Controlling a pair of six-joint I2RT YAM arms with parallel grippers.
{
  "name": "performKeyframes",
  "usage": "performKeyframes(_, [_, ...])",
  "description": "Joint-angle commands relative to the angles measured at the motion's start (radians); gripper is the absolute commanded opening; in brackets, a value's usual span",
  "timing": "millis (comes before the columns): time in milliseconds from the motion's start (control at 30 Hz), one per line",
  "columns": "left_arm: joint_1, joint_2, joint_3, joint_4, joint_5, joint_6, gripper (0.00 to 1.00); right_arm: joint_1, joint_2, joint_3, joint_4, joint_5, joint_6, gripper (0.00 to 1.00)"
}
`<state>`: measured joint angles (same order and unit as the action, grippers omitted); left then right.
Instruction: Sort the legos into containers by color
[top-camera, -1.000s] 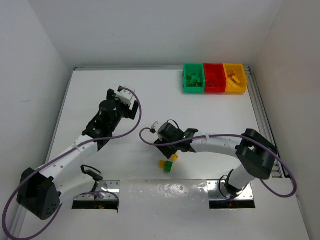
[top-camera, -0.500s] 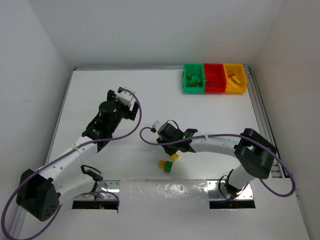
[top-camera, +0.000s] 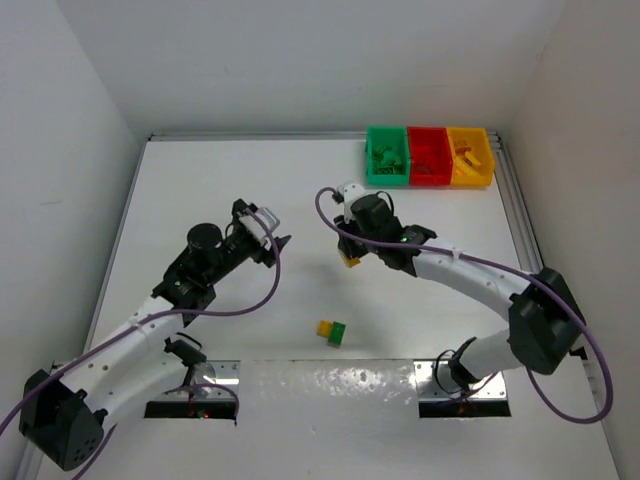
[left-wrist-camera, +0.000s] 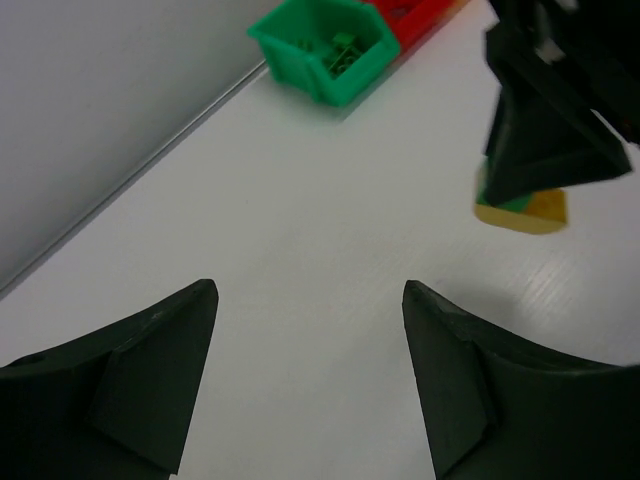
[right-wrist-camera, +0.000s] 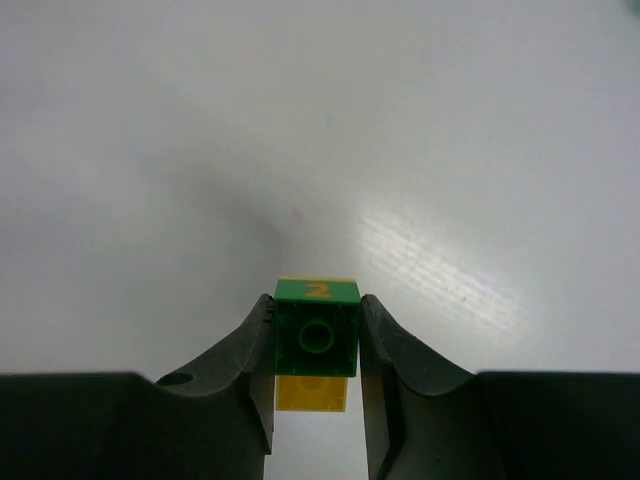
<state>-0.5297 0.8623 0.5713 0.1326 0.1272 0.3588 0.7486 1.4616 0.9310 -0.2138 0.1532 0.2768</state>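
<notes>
Now, the right tool is clamped tight on a little stack: a green brick is pinched squarely between its two fingers, and a yellow brick joined to it peeps out past the green one's edges. From the top view that stack sits in the tool's grip over the middle of the worktop, well short of the bins. Over on the other side, the left tool has its fingers spread wide apart with nothing between them. It hangs over bare worktop to the left of the held stack and points towards it. The stack shows at the upper right of the left wrist view. Up in the far right corner the containers stand in a row, touching: the green bin on the left, the red bin in the middle, the yellow-orange bin on the right. Green pieces lie inside the green bin. Down near the front edge, a second yellow brick and a second green brick sit on the worktop touching each other, well apart from both tools.
</notes>
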Motion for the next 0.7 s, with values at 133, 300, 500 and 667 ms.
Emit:
performKeyframes(133, [-0.007, 0.010, 0.025, -0.036, 0.443, 0.104, 0.81, -0.011, -0.122, 0.045, 0.112, -0.148, -0.197, 0.00])
performKeyframes(300, [-0.010, 0.144, 0.094, -0.062, 0.614, 0.138, 0.83, -0.011, -0.230, -0.053, 0.246, -0.407, -0.372, 0.00])
performKeyframes(500, [-0.016, 0.240, 0.143, -0.105, 0.764, 0.278, 0.82, -0.012, -0.248, -0.011, 0.166, -0.592, -0.413, 0.00])
performKeyframes(667, [-0.019, 0.294, 0.179, -0.021, 0.787, 0.235, 0.79, -0.012, -0.251, -0.020, 0.183, -0.656, -0.403, 0.00])
